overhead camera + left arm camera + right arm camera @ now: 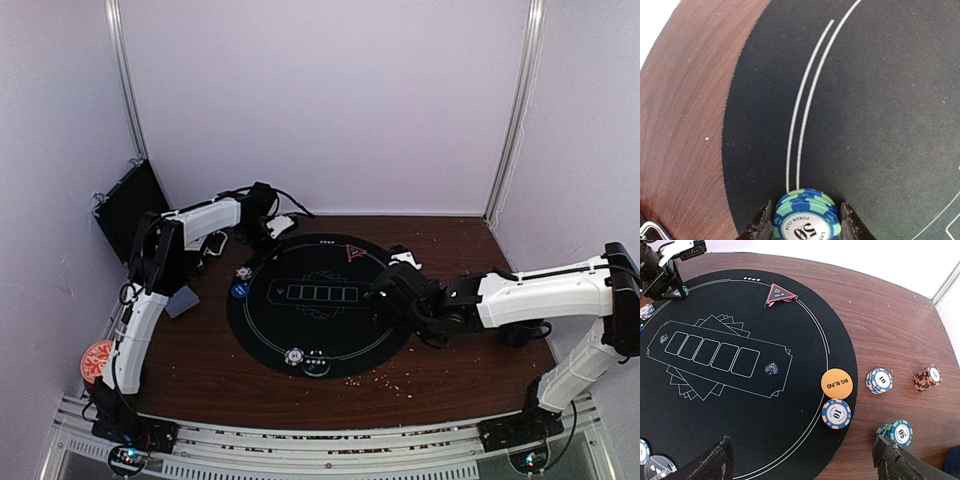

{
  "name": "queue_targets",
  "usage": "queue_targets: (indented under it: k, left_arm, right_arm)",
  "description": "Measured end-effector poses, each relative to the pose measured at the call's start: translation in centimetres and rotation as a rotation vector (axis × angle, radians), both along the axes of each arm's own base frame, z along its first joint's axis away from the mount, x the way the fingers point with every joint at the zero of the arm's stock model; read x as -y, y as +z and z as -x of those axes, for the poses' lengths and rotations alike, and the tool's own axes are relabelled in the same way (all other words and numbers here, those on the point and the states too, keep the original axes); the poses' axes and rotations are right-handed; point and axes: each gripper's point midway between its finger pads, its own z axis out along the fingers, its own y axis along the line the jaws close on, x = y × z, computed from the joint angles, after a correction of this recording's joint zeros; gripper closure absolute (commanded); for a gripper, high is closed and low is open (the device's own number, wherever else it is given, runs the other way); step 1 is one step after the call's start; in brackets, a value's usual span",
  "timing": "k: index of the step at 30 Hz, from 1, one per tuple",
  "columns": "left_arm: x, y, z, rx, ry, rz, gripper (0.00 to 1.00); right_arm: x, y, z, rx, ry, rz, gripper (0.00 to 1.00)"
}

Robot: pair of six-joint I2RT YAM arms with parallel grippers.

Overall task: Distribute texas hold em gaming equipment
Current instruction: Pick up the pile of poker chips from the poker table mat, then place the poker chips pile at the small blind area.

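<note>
My left gripper is shut on a small stack of teal-and-blue chips marked 50, held over the back left rim of the round black mat. In the top view the left gripper sits at that rim. My right gripper hangs open above the mat's right side with nothing between its fingers. Below it lie an orange BIG BLIND button and a blue-and-white 10 chip stack. A red triangle marker stands at the mat's far edge.
On the wood right of the mat stand three chip stacks: blue-white, orange-black and teal. Grey-blue cards lie left of the mat, a blue button and chips on its left edge. A red-topped can sits far left.
</note>
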Motion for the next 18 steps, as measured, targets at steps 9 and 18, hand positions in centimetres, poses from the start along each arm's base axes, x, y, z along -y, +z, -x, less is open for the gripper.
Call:
queue_targets:
  k: [9, 18]
  left_arm:
    - [-0.6, 0.0, -0.2, 0.011, 0.02, 0.009, 0.75]
    - [-2.0, -0.1, -0.2, 0.007, 0.039, 0.011, 0.8]
  right_arm:
    - [0.0, -0.1, 0.2, 0.005, -0.001, 0.017, 0.02]
    - [-0.1, 0.1, 0.1, 0.009, -0.003, 0.018, 0.02]
